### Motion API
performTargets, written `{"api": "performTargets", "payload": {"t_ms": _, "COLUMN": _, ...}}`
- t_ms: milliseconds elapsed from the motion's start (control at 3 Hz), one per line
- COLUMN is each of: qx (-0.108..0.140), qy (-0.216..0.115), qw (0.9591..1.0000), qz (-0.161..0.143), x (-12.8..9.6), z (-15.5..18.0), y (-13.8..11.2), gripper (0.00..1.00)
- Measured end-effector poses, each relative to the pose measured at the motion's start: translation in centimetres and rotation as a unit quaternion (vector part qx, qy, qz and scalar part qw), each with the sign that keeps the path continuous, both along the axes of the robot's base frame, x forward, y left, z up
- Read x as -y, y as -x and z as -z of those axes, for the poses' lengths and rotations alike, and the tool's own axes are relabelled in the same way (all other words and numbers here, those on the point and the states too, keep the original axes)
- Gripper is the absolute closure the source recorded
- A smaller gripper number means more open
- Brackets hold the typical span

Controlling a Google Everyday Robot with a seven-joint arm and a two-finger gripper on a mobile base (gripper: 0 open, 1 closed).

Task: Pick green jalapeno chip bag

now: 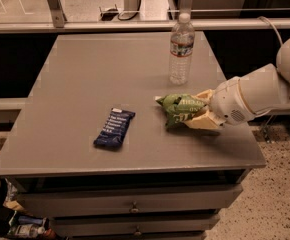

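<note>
The green jalapeno chip bag (pixel 179 107) lies crumpled on the grey table (pixel 85 84), right of centre. My gripper (pixel 201 109) reaches in from the right on a white arm, and its tan fingers (pixel 203 122) sit above and below the bag's right end, closed on it. The bag rests at table level.
A clear water bottle (pixel 181 49) stands upright just behind the bag. A dark blue bar wrapper (pixel 114 128) lies to the left, near the front. The table's front edge is close below the gripper, with drawers underneath.
</note>
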State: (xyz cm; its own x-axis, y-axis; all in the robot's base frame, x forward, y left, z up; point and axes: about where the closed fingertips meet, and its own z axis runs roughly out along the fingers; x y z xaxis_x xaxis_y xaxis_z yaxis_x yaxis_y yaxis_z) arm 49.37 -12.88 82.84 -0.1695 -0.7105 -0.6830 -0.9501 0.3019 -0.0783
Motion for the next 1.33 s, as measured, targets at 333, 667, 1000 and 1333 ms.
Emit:
{"api": "performTargets", "payload": {"t_ms": 333, "qx": 0.000, "qy": 0.000, "qw": 1.0000, "qz": 0.000, "x": 0.00, "z": -0.01, "y": 0.00, "gripper": 1.00}}
{"api": "performTargets", "payload": {"t_ms": 667, "qx": 0.000, "qy": 0.000, "qw": 1.0000, "qz": 0.000, "x": 0.00, "z": -0.01, "y": 0.00, "gripper": 1.00}}
{"api": "performTargets", "payload": {"t_ms": 1000, "qx": 0.000, "qy": 0.000, "qw": 1.0000, "qz": 0.000, "x": -0.01, "z": -0.03, "y": 0.00, "gripper": 1.00}}
{"api": "performTargets", "payload": {"t_ms": 1333, "qx": 0.000, "qy": 0.000, "qw": 1.0000, "qz": 0.000, "x": -0.01, "z": -0.04, "y": 0.00, "gripper": 1.00}}
